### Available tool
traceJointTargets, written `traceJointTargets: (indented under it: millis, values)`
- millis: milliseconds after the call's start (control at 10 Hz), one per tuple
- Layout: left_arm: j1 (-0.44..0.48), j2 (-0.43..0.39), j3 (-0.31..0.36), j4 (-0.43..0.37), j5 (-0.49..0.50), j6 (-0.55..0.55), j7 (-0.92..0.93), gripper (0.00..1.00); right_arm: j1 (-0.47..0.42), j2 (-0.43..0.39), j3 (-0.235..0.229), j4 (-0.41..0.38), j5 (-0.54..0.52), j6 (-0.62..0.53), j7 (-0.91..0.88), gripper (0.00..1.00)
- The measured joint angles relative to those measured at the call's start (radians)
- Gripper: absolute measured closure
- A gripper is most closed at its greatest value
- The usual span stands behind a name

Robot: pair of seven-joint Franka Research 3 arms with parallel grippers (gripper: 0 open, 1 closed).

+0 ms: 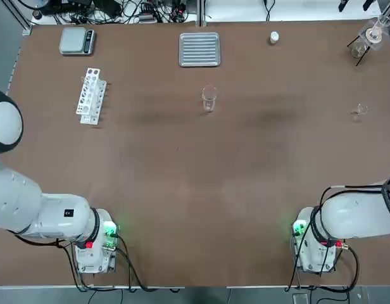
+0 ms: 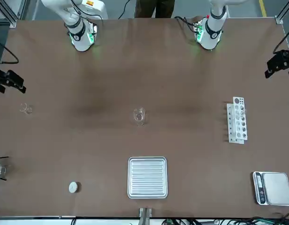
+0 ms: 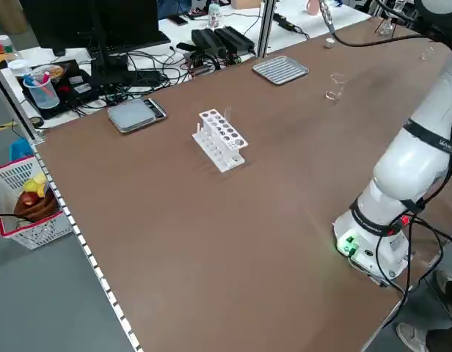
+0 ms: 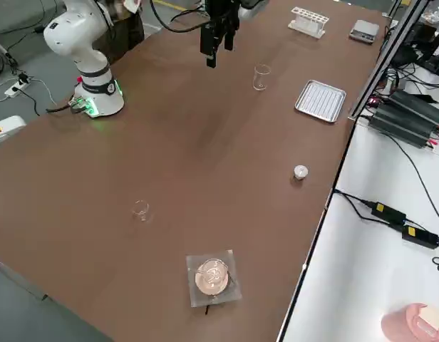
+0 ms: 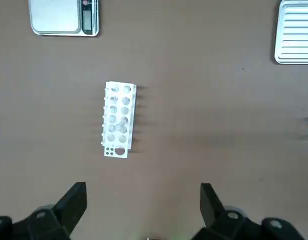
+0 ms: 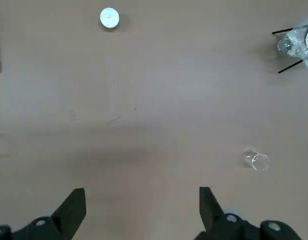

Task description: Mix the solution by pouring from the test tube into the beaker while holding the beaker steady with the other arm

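Observation:
The beaker (image 1: 209,99) stands upright near the middle of the brown table (image 1: 182,190), also seen in the front view (image 2: 139,116). A slim clear test tube (image 3: 227,115) stands in the white rack (image 1: 91,95) at the far left. My left gripper (image 5: 143,197) hangs open high over the table, on the near side of the rack (image 5: 119,120), holding nothing. My right gripper (image 6: 141,200) is open and empty too, high above the right half of the table. In the front view both grippers show at the picture's side edges, left gripper (image 2: 280,63) and right gripper (image 2: 8,80).
A digital scale (image 1: 77,40) lies at the back left and a ribbed metal tray (image 1: 199,49) at the back middle. A white cap (image 1: 274,38), a flask in a black stand (image 1: 372,35) and a tiny glass vessel (image 1: 361,111) are on the right.

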Motion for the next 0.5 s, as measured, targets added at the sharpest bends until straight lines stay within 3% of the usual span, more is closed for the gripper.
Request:
traceJointTargets:
  millis: [500]
  values:
    - [0.000,0.001,0.001,-0.001,-0.003,-0.004,-0.004,0.00,0.009,0.000,0.000,0.000,0.000,0.012,0.000,0.00]
